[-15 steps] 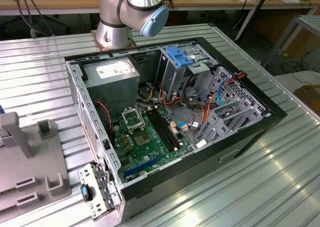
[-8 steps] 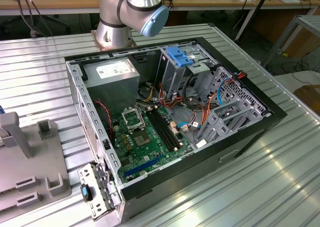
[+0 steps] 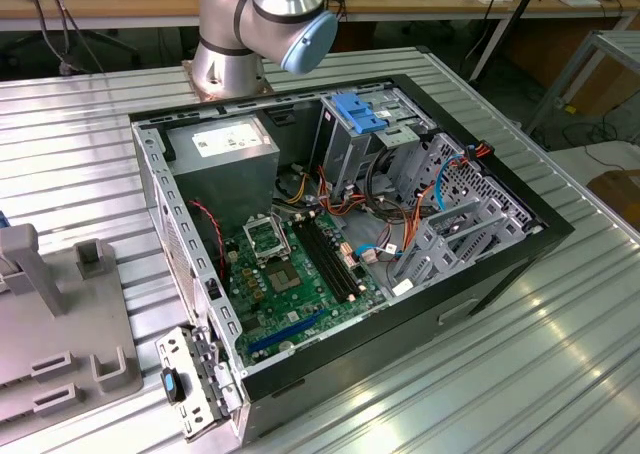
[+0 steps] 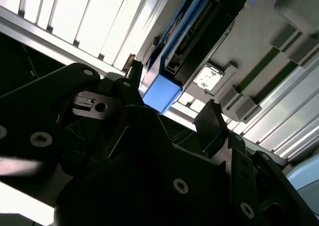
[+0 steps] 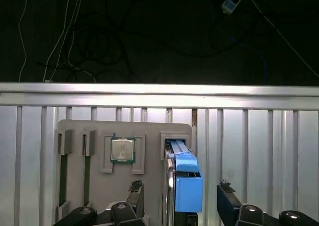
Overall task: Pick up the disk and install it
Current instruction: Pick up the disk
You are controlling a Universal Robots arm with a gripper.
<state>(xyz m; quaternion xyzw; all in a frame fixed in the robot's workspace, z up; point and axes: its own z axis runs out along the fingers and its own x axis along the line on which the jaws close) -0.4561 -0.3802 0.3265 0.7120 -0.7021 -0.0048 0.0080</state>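
Since that disk (image 5: 188,186) looks stiff, hefty and slick-railed, I'd pinch its flat faces. It stands on edge in the grey tray (image 3: 60,344) at the exterior view's lower left, between the part-open, empty fingers (image 5: 225,198) of the gripper (image 5: 179,188).

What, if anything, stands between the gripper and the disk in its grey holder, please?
Nothing visible does. In the first wrist view the open gripper straddles the blue end of the disk, which stands in the grey holder, with a gap on each side.
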